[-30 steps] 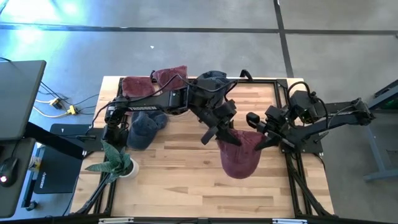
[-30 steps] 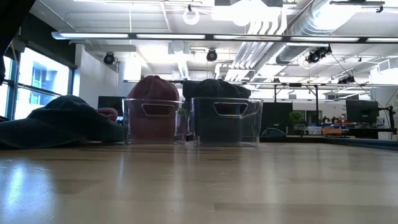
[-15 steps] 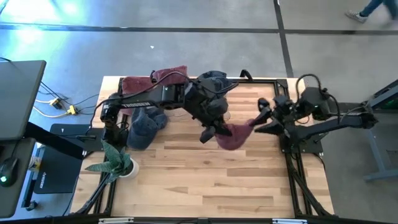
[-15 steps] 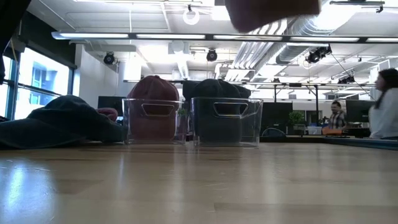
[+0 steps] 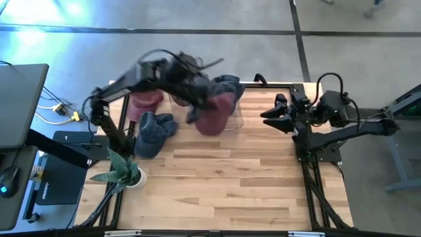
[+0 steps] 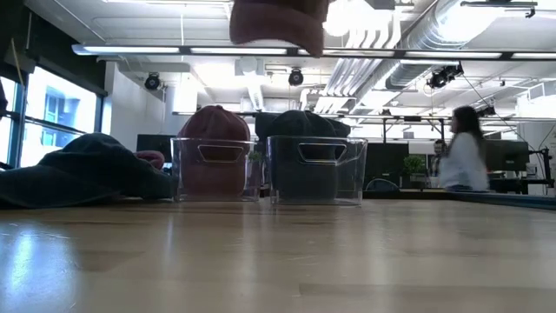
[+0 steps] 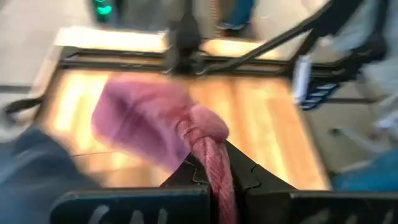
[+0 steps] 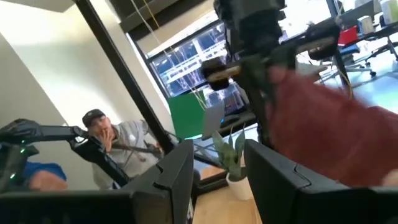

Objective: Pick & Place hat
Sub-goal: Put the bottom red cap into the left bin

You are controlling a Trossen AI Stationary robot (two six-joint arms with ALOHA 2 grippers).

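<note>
A maroon hat [image 5: 214, 113] hangs in the air over the far middle of the table, with my left gripper [image 5: 192, 99] shut on it. In the low view, the hat [image 6: 278, 22] shows high above two clear bins. The left bin [image 6: 217, 169] holds a maroon hat and the right bin [image 6: 317, 172] a dark one. My right gripper [image 5: 271, 113] stands open near the right edge, apart from the hat, nothing between its fingers [image 8: 174, 171]. My left gripper pinches a bunched, rope-like fold of the maroon hat [image 7: 214, 163] between its two fingers. The fingers slant downward from the table's left. The rest of the hat [image 7: 143, 124] spreads beyond the fingertips, lifted clear of the table.
A dark blue hat [image 5: 154, 131] lies on the table at the left. A potted plant [image 5: 125, 172] stands at the near left corner. A monitor [image 5: 20, 99] is off the left edge. People [image 6: 460, 161] show in the room behind.
My left gripper has swung with the maroon hat from the table's middle right toward the far left, up to the bins, and has tipped more level. The hat stays clear of the table. My right gripper has come away from the hat and drawn back toward the right edge.
</note>
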